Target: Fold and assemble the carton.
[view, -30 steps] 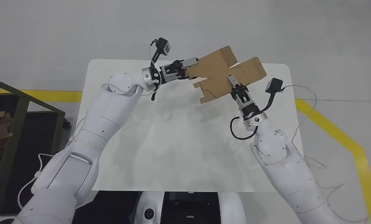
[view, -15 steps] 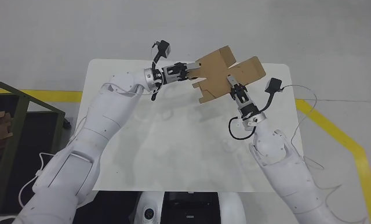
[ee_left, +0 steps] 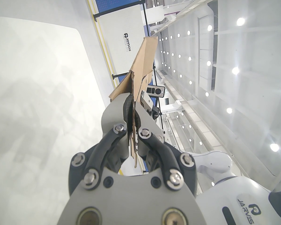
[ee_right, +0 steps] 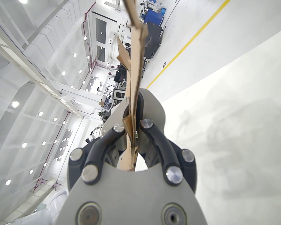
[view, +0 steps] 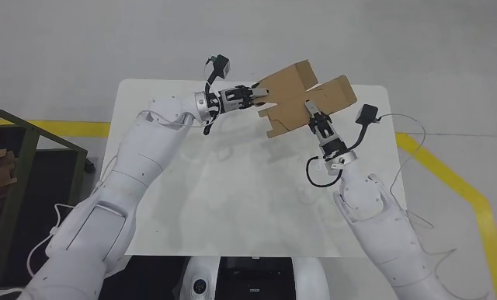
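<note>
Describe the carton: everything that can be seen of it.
The carton is a flat piece of brown corrugated cardboard, not yet opened into a box, with flaps parted by notches along its edges. It is held off the white table, above its far side. The left gripper is shut on one edge and the right gripper on another. In the wrist views it shows edge-on between their pads.

The top camera sits high up and looks straight down. It is far enough back to see nearly all of the white bench (view: 233,214). The left wrist camera sits right behind the left tool (ee_left: 131,105) and looks along it, very close, tipped up toward the ceiling (ee_left: 224,47). The right wrist camera sits the same way behind the right tool (ee_right: 134,104). All three cameras see the carton (view: 293,94) and some of the bench.
</note>
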You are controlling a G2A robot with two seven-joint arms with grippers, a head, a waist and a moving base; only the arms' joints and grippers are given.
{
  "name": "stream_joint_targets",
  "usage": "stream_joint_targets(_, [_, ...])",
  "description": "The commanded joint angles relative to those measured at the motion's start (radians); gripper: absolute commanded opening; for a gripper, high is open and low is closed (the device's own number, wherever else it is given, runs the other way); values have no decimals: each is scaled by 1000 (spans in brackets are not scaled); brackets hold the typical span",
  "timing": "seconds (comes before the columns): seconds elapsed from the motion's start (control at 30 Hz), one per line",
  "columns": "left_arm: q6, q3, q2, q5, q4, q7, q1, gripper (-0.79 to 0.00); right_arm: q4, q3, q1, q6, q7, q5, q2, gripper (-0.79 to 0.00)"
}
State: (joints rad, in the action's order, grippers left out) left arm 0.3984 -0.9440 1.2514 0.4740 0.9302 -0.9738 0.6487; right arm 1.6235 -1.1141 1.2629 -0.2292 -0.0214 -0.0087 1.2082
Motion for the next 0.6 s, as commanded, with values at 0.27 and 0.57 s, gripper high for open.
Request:
stream_joint_targets(0.27, [-2,-20,1,7,3,-16,5,-785,-7,-16,3,17,0,-24,9,0])
stream_joint_targets(0.57, [-7,-58,-7,13,13,-37,17,-785,-21,-108,25,-20,-7,-33,4,0])
